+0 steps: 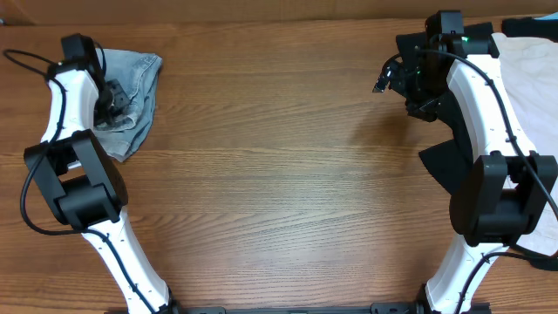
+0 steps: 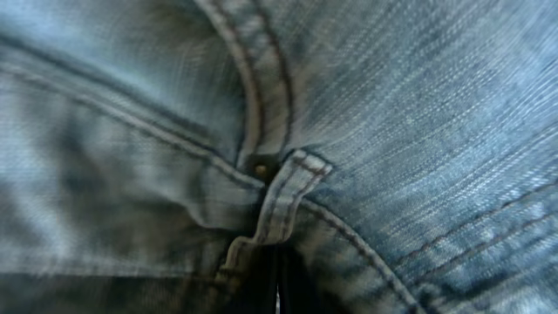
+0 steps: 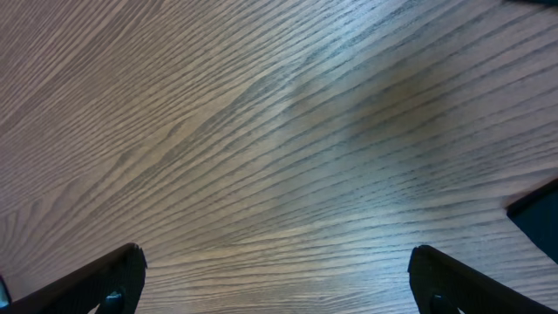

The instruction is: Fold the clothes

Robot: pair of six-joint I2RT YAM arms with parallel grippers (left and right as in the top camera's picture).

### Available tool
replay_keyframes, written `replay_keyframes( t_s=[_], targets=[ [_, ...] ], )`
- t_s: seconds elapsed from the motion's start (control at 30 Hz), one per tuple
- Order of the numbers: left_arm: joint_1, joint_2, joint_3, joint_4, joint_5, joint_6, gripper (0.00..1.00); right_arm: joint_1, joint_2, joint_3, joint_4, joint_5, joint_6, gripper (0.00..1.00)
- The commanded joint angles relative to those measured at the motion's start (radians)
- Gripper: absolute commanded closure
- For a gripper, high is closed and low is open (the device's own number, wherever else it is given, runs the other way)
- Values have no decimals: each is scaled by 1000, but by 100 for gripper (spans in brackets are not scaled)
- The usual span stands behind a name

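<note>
**Left gripper (image 1: 112, 98) down on the denim; right gripper (image 1: 388, 77) spread over bare wood**

- Left gripper sat low on the crumpled, faded blue denim shorts (image 1: 139, 74), which lay bunched at the far left of the brown wood-grain table (image 1: 279, 174), partly under the white left arm (image 1: 65, 105).
- From the left wrist camera I saw mostly denim, very close and partly blurred: a double-stitched seam curving down to a small brass rivet (image 2: 260, 166), with a stitched tab of cloth (image 2: 288, 187) just beside it. The dark, shut fingertips showed at the bottom of that view, and the overhead view hid them behind the wrist. The left gripper was clenched on the cloth.
- Right gripper hung over bare table at the far right, well apart from the shorts. Its wrist camera showed both dark fingers (image 3: 118, 275) at the bottom corners of the view, spread wide, with only wood grain between them. It was released and held nothing.
- A cream-white garment (image 1: 536, 78) lay at the right edge of the table, beyond the right arm (image 1: 488, 105).
- A flat black cloth (image 1: 443, 161) showed from under that arm, nearer the middle of the table. I took a dark corner at the right edge of the right wrist view for the same piece, but could not be sure.
</note>
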Motion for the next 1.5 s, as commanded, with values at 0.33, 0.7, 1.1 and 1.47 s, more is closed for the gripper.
replay_keyframes(
  t_s=[0.33, 0.7, 1.1, 1.47],
  targets=[
    [-1, 11, -283, 411, -10, -130, 96, 0, -34, -6, -3, 11, -11, 0],
    [8, 11, -317, 661, -51, -63, 96, 0, -34, -6, -18, 11, -11, 0],
    [26, 20, -317, 871, -51, -56, 96, 0, -34, -6, -22, 10, -10, 0],
    [26, 79, -314, 956, -50, -56, 96, 0, -34, -6, -16, 10, 13, 0]
  ],
)
